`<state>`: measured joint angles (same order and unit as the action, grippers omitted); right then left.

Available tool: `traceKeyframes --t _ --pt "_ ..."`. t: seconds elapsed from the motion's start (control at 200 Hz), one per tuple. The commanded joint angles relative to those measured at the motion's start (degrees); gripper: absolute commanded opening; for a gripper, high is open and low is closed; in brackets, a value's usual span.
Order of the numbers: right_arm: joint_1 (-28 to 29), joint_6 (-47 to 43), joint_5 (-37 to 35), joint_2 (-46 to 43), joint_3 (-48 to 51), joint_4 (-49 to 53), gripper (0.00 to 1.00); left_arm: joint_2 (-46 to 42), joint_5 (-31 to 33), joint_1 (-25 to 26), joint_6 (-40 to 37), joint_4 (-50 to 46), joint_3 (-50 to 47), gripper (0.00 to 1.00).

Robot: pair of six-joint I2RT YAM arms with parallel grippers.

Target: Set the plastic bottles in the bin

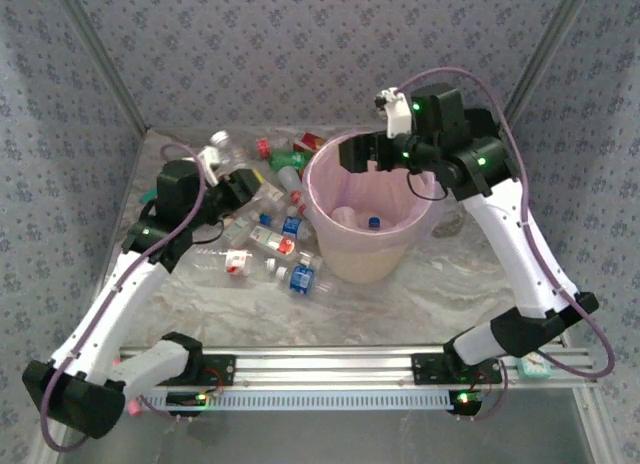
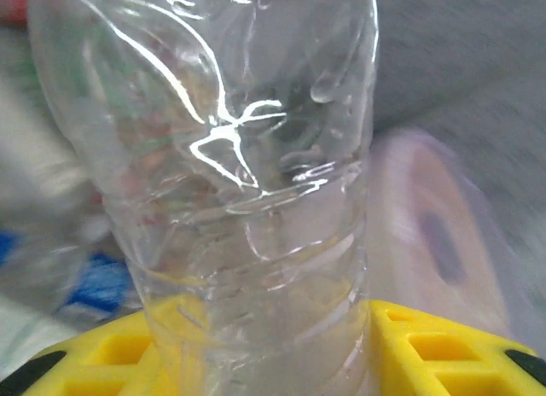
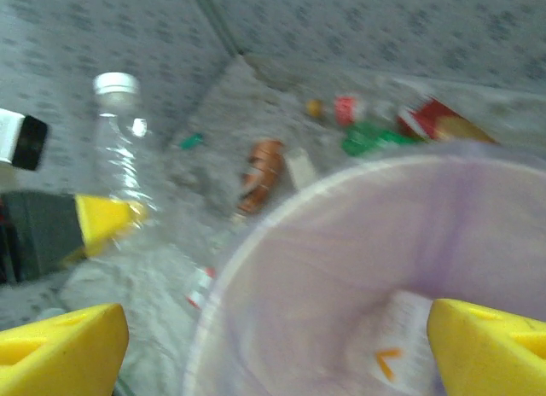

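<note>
A clear crumpled plastic bottle (image 2: 239,157) stands between the yellow fingers (image 2: 444,353) of my left gripper (image 1: 255,189), which is shut on it. From the right wrist, the same bottle (image 3: 119,157) stands upright with a white cap. The bin (image 1: 370,219), a cream bucket with a pink liner, sits at mid-table with bottles in it, one blue-capped (image 1: 372,222). My right gripper (image 1: 365,154) hangs open over the bin's far left rim (image 3: 256,234), nothing between its fingers (image 3: 60,345). Several more bottles lie left of the bin: a blue-labelled one (image 1: 300,277), a red-labelled one (image 1: 236,262) and a green one (image 1: 290,159).
A red box (image 1: 310,140) lies at the back behind the bin. Patterned walls close in the table on the left, back and right. A metal rail (image 1: 330,369) runs along the near edge, with a small teal object (image 1: 535,366) at its right end.
</note>
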<state>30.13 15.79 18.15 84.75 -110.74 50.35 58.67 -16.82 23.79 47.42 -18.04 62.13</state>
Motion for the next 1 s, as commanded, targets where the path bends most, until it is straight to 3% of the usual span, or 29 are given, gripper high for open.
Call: traceKeyframes --t 0.0,0.195,0.425,0.735,0.86,0.994 --pt "2.6 4.7 6.1 4.4 -4.5 -5.9 0.92 0.2 -11.5 2.4 -10.7 8.4 3.0 0.41" --pt "6.6 4.1 8.9 11.9 -13.0 -4.8 0.92 4.6 -20.8 6.0 -11.8 9.5 6.3 0.41" --pt "6.9 4.8 11.5 16.3 -15.1 -3.9 0.92 5.0 -21.0 9.0 -12.3 12.1 5.8 0.41" --pt "6.9 5.1 11.2 16.6 -14.7 -3.8 0.66 5.0 -18.7 9.2 -12.4 11.8 5.7 0.43" --pt "6.9 5.1 10.3 16.6 -14.8 -3.9 0.59 4.9 -17.5 9.2 -12.5 11.7 5.7 0.49" --pt "7.1 4.0 6.6 16.1 -15.4 -3.2 0.54 4.7 -17.3 9.7 -12.3 11.8 5.8 0.74"
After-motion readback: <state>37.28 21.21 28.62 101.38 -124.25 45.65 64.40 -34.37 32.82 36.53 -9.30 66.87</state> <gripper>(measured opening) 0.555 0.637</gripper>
